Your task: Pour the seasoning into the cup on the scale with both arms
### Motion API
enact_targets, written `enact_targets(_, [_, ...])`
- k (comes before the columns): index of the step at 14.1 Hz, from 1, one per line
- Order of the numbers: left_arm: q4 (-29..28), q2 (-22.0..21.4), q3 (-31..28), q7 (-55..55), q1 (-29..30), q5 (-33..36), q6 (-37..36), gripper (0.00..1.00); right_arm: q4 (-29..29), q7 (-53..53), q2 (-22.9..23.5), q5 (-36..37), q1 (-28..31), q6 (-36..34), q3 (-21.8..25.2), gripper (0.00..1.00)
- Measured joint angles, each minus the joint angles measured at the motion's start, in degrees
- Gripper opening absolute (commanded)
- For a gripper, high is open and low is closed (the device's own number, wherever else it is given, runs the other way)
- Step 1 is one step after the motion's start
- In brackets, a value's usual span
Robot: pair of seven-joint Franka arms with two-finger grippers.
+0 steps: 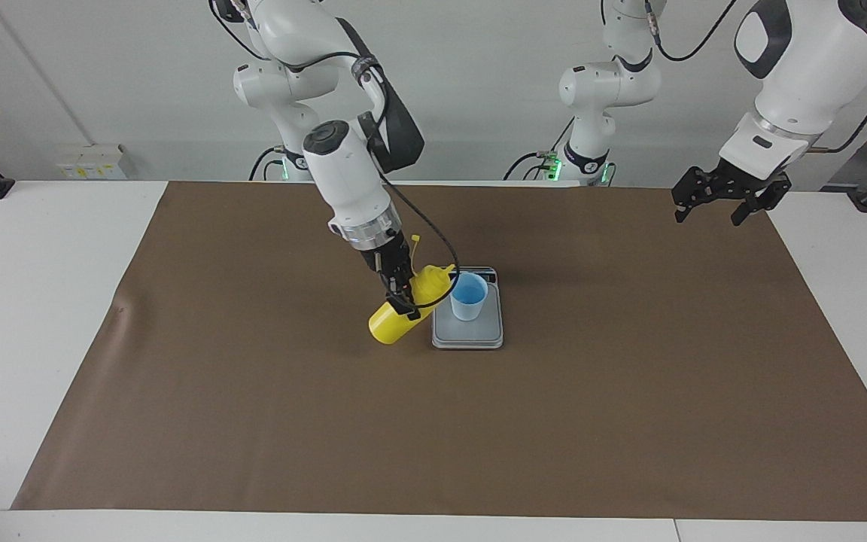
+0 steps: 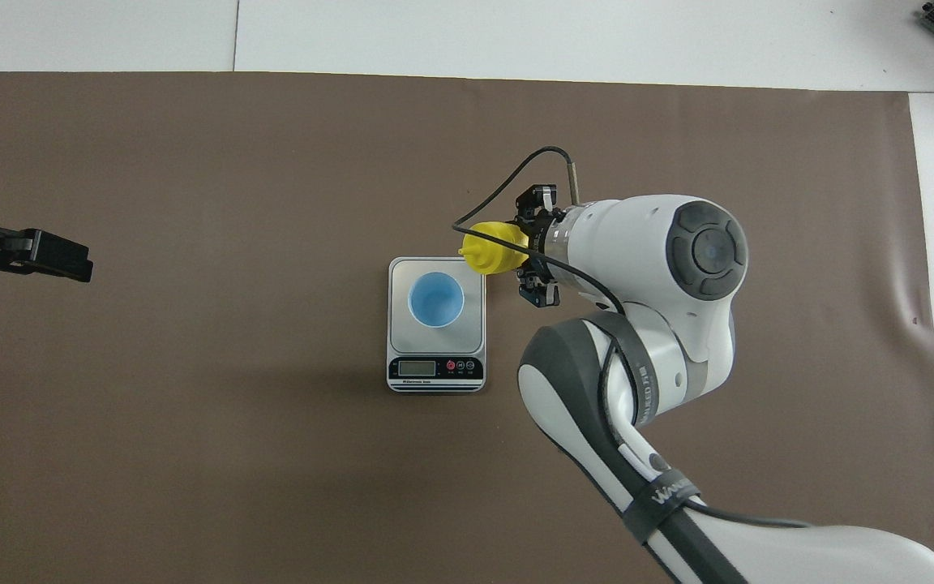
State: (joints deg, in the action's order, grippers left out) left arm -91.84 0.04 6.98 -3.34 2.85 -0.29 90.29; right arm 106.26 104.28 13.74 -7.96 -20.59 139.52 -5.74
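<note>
Across the table, the right gripper (image 1: 403,295) clamps the tilted bottle (image 1: 408,306), nozzle just beside the cup (image 1: 468,296) on the scale (image 1: 467,336); the left gripper (image 1: 722,202) hangs with jaws spread, empty. From above, the bottle (image 2: 494,248) overlaps the scale's (image 2: 436,362) corner; the cup (image 2: 435,299) stands centred.

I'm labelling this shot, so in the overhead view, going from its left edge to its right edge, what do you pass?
Left gripper, open and waiting over the brown mat → pale blue cup on the scale → yellow seasoning bottle, tilted with its nozzle toward the cup → right gripper, shut on the bottle.
</note>
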Motion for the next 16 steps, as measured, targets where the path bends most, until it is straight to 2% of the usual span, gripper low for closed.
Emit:
enact_targets(3, [0.0,0.0,0.0,0.0,0.0,0.0,0.0,1.0,-0.6,7.48,0.91,13.0,-2.42,0.15,-0.02,0.0])
enact_targets(8, [0.0,0.0,0.0,0.0,0.0,0.0,0.0,1.0,-0.91,10.74,2.28,31.4,-4.63,-1.0,0.02,0.0])
enact_targets(11, [0.0,0.0,0.0,0.0,0.0,0.0,0.0,1.0,-0.91,14.9,3.38,44.62,-7.35,-4.18,-0.01,0.0])
enact_targets(16, [0.0,0.0,0.0,0.0,0.0,0.0,0.0,1.0,-0.97,17.44,4.2,58.86,-9.25,-8.76,0.0,0.0])
